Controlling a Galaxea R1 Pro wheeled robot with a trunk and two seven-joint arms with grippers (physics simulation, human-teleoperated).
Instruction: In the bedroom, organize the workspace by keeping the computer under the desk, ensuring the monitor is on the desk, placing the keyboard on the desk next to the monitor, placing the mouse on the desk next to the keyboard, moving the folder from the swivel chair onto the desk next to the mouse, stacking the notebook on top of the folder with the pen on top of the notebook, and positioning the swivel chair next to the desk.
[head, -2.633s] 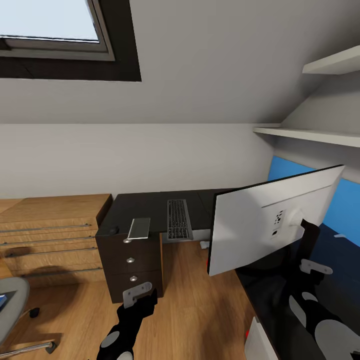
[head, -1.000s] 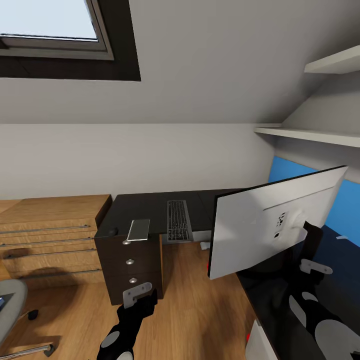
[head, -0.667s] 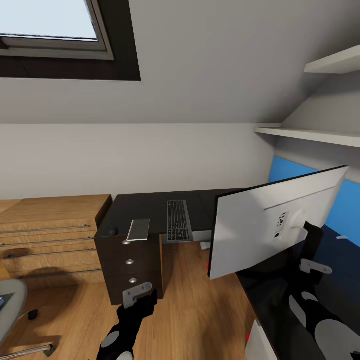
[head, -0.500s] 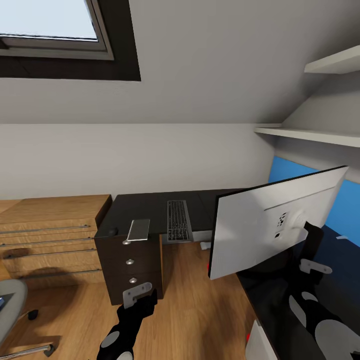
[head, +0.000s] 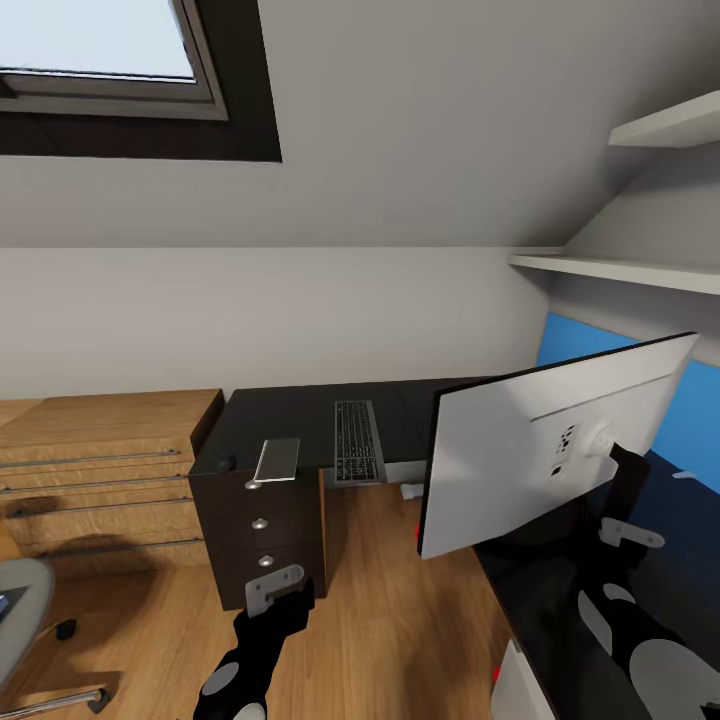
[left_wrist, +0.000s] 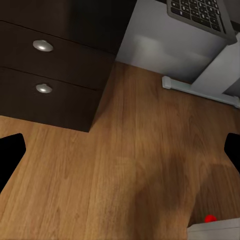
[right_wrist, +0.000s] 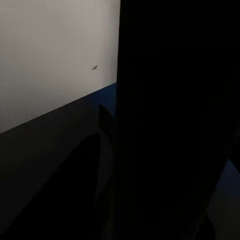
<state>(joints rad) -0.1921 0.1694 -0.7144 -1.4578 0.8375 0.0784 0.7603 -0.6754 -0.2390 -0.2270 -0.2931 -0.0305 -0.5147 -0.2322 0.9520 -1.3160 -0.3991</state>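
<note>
The monitor (head: 530, 460) shows its white back, tilted, over the right wing of the black desk (head: 290, 415). My right gripper (head: 624, 505) is shut on its black stand (right_wrist: 170, 120). The keyboard (head: 358, 440) lies on the far wing, overhanging the edge (left_wrist: 200, 12). On the drawer unit's top (head: 262, 530) are the small dark mouse (head: 228, 463) and a thin grey rectangle (head: 278, 458), by its look the notebook. My left gripper (head: 285, 600) hangs open over the floor (left_wrist: 120, 155). The pale computer (head: 520, 690) stands at the lower right (left_wrist: 215, 232). The swivel chair (head: 20, 620) is at the lower left.
A light-wood drawer chest (head: 100, 470) stands left of the desk. White shelves (head: 620, 270) and a blue wall panel (head: 700, 400) are at the right, a skylight (head: 100, 60) above. Wood floor (head: 400, 600) lies between the desk's wings, with a white leg (left_wrist: 215, 75).
The monitor has crept slightly to the right. The view itself shifted a little early on. The left arm has not moved.
</note>
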